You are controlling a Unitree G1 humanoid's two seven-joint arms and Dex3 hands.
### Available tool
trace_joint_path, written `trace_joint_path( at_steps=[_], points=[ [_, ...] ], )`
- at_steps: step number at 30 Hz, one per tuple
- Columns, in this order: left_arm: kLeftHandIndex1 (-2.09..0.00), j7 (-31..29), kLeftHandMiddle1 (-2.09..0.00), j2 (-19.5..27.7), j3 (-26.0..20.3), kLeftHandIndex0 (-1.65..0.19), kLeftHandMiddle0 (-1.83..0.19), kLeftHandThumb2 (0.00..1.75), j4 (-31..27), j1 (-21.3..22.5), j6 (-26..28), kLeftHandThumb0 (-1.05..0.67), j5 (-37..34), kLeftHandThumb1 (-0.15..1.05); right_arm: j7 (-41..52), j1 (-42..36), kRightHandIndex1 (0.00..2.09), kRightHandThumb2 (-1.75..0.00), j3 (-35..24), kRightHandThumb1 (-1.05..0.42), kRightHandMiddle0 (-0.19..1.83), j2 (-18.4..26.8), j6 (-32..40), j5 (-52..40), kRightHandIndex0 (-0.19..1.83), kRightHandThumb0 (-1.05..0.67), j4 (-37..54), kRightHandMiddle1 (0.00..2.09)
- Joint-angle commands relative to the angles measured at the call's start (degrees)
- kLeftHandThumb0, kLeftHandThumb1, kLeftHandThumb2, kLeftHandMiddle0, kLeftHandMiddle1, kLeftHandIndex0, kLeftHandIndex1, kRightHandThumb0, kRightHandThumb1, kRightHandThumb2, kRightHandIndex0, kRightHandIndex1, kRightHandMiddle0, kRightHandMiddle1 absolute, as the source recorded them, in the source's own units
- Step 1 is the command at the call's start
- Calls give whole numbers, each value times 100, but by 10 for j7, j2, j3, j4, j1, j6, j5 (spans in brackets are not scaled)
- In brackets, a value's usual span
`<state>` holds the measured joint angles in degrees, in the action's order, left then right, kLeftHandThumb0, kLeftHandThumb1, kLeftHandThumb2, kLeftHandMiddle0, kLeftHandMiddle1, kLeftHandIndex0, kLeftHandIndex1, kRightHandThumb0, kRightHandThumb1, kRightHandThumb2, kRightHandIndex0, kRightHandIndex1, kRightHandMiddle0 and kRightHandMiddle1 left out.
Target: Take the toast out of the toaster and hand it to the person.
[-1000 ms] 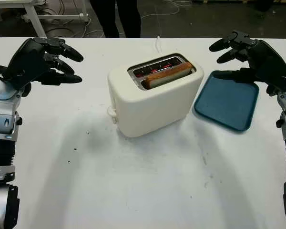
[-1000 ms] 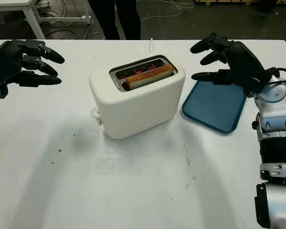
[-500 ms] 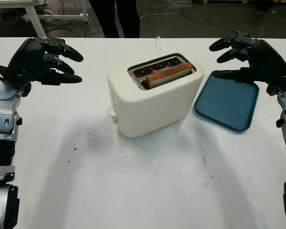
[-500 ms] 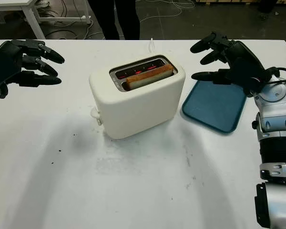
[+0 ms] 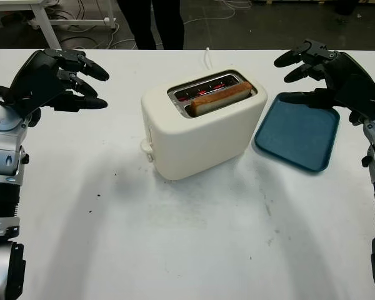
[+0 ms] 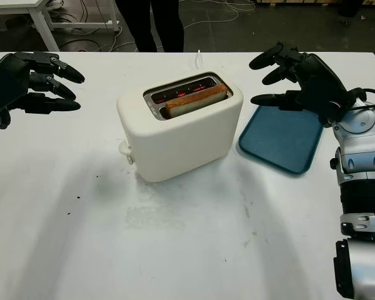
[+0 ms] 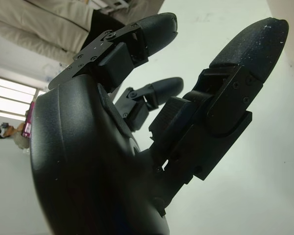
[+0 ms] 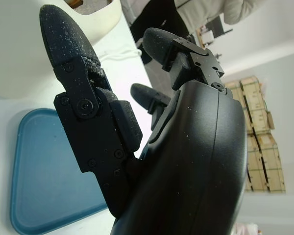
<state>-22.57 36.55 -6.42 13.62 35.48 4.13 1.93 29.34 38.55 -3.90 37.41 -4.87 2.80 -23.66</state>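
From my seat: toaster (image 5: pixel 203 125) sits mid-table, cream body, angled a bit, lever knob on its near-left end. Toast (image 5: pixel 219 98) is in the nearer slot, top edge poking just above the slot; far slot glows red inside. White cord runs off the back of the toaster twd the far table edge.

L hand (image 5: pixel 53 80) is up over the table's far-left area, holding nothing, open, fingers pointing twd the toaster. It's well apart from the toaster, w/ bare white table (image 5: pixel 194 237) between them. Toast is to its right, well out of contact.

R hand (image 5: pixel 328 74) is up at the far-right, over the far edge of the blue tray (image 5: pixel 297 134), also open, nothing in it, fingertips aimed back twd the toaster. Toast lies to its left, closer to this hand than to the L one but still clearly apart. R wrist view has the tray below the fingers (image 8: pixel 66 36) and the toaster's cream edge beyond them.

Tray lies flat just right of the toaster, its near-left rim very close to the toaster's base; can't tell if touching.

Person (image 5: pixel 153 22) stands past the far table edge, behind the toaster; dark trouser legs visible.
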Motion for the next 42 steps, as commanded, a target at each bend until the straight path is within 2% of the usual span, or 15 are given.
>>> trace_joint_path(
  at_steps=[1, 42],
  points=[
    [-68, 0, -87, 0, -6, -84, -82, 0, -3, -3, -4, -105, -3, 56, -2, 5, 132, 0, 2, -84, 17, -2, 1, 1, 8, -90, 3, 104],
    [-68, -1, -87, -2, -4, -84, -81, 0, -1, 1, -3, -105, -5, 56, 5, 11, 133, 0, 1, -83, 17, -4, 4, -5, 7, -90, -3, 103]
  ],
)
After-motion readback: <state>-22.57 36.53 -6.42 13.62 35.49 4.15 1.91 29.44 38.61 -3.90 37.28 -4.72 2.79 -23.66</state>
